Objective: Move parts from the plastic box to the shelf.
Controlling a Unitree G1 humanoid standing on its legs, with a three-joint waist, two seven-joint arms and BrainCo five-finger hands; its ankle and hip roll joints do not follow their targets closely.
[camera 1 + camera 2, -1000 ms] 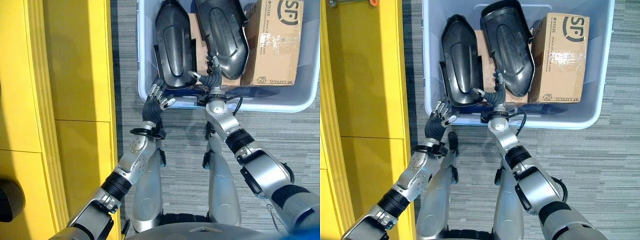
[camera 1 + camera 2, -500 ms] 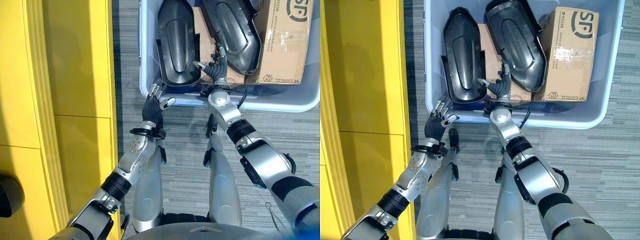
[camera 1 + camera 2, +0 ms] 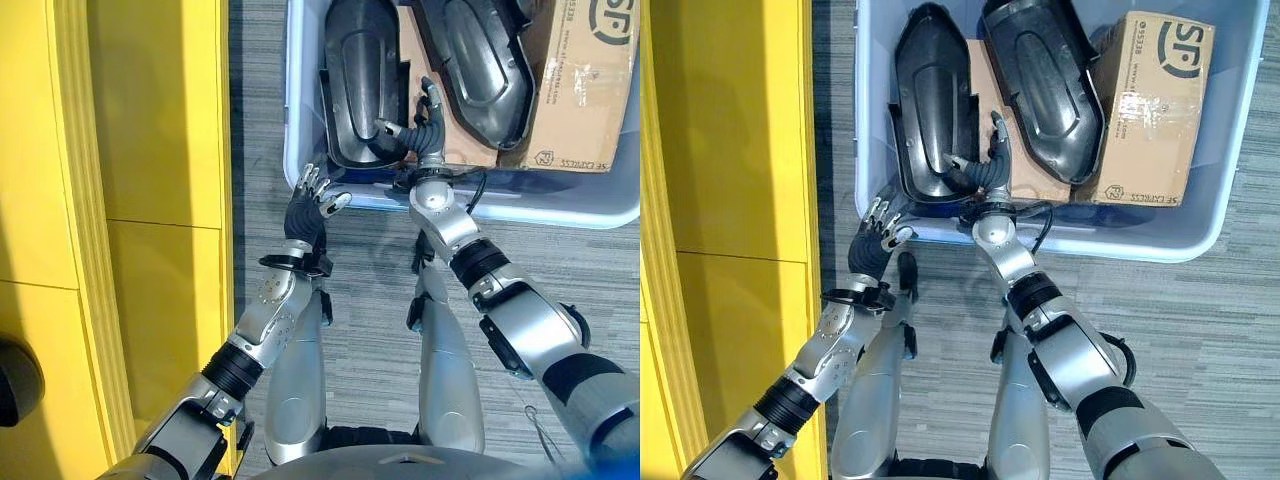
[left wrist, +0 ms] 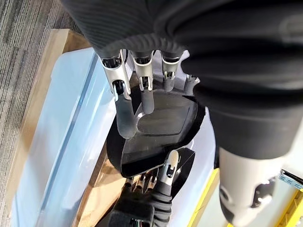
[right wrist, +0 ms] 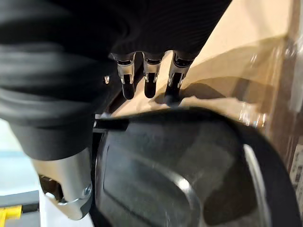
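On grey striped carpet (image 3: 560,260) beside a yellow shelf (image 3: 130,200), the plastic box (image 3: 872,120) held two black parts (image 3: 935,100); right robot hand (image 3: 418,125) spread between them, left robot hand (image 3: 308,205) relaxed just outside.

Box (image 3: 1200,240), pale blue, on grey floor (image 3: 1200,330): two black parts, left part (image 3: 930,100) and right part (image 3: 1045,75), over a carton (image 3: 1150,110). Right hand (image 3: 985,170) reaches between the parts, thumb above the left part. Left hand (image 3: 878,235) open, just outside the box's near wall. Yellow shelf (image 3: 730,200) at left.
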